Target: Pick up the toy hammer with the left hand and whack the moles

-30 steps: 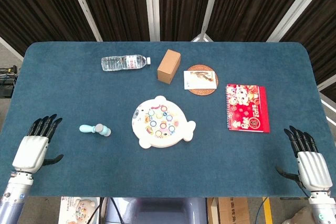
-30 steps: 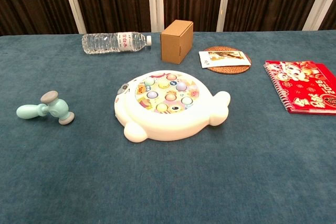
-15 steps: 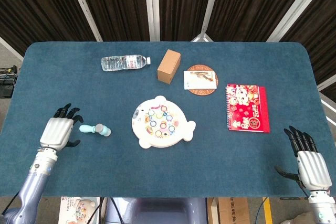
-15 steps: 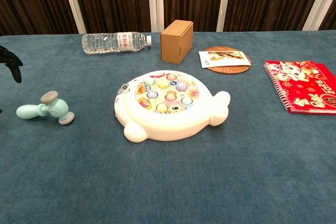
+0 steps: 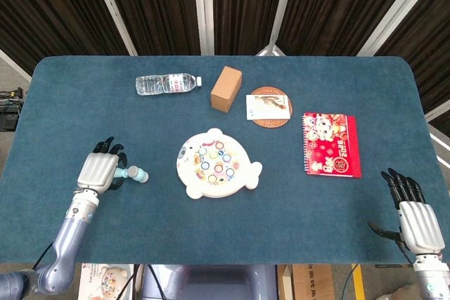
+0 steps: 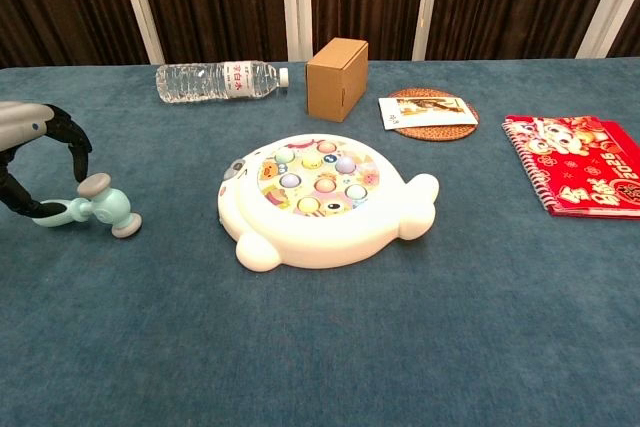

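The small pale-turquoise plastic toy hammer [image 6: 88, 206] is lying on the dark blue felt-covered table [image 5: 140, 237], at about nine o'clock from the white, seal-shaped whack-a-mole toy [image 5: 217, 163] with its ring of pastel mole buttons. The hammer's long axis is running left to right across the table: the handle end is pointing toward nine o'clock, and the head with its grey faces is sitting at the three o'clock end, nearer the mole toy but well apart from it.

The left hand [image 5: 100, 171] is arching over the handle, black fingers [image 6: 72, 142] curving down on the far side and the thumb hooking in from the near side, so the handle is lying inside the curl. Whether the fingers are actually pressing on it cannot be told; the hammer is resting flat on the felt.

The right hand [image 5: 416, 217] is hovering near the table's five o'clock corner, fingers spread and holding nothing.

Toward eleven o'clock from the mole toy, a clear plastic water bottle [image 5: 166, 83] is lying on its side.
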Controlling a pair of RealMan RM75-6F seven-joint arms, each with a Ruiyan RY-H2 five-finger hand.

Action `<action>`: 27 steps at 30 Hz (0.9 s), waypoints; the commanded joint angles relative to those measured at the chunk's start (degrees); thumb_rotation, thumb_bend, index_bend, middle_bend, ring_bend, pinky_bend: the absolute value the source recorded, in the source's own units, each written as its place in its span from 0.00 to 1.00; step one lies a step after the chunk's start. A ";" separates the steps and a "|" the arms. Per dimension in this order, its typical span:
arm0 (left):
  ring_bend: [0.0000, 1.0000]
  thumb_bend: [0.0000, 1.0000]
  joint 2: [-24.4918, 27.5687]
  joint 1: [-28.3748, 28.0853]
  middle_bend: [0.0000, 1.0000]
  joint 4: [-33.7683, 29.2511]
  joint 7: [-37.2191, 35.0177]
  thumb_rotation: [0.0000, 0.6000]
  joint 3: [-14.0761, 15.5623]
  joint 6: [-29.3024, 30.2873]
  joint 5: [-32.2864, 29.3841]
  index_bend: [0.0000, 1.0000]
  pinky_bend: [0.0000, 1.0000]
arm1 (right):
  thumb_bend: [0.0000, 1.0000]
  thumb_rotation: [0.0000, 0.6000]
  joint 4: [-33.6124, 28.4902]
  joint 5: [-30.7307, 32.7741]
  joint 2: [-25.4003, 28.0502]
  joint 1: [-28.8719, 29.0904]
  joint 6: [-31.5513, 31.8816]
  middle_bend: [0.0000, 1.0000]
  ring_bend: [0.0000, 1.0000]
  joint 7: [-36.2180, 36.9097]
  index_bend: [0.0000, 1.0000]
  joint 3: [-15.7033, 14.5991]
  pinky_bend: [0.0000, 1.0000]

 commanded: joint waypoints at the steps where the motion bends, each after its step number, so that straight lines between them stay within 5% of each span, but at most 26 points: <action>1: 0.02 0.42 -1.14 -0.71 0.20 1.19 0.23 1.00 0.37 0.06 -0.86 0.48 0.12 | 0.16 1.00 -0.03 0.02 0.01 0.00 -0.03 0.00 0.00 0.01 0.00 0.00 0.00; 27: 0.02 0.53 -4.59 -2.86 0.21 3.75 -1.16 1.00 1.82 1.11 -4.50 0.49 0.12 | 0.16 1.00 -0.43 0.54 0.15 0.03 -0.38 0.00 0.00 0.33 0.00 0.11 0.00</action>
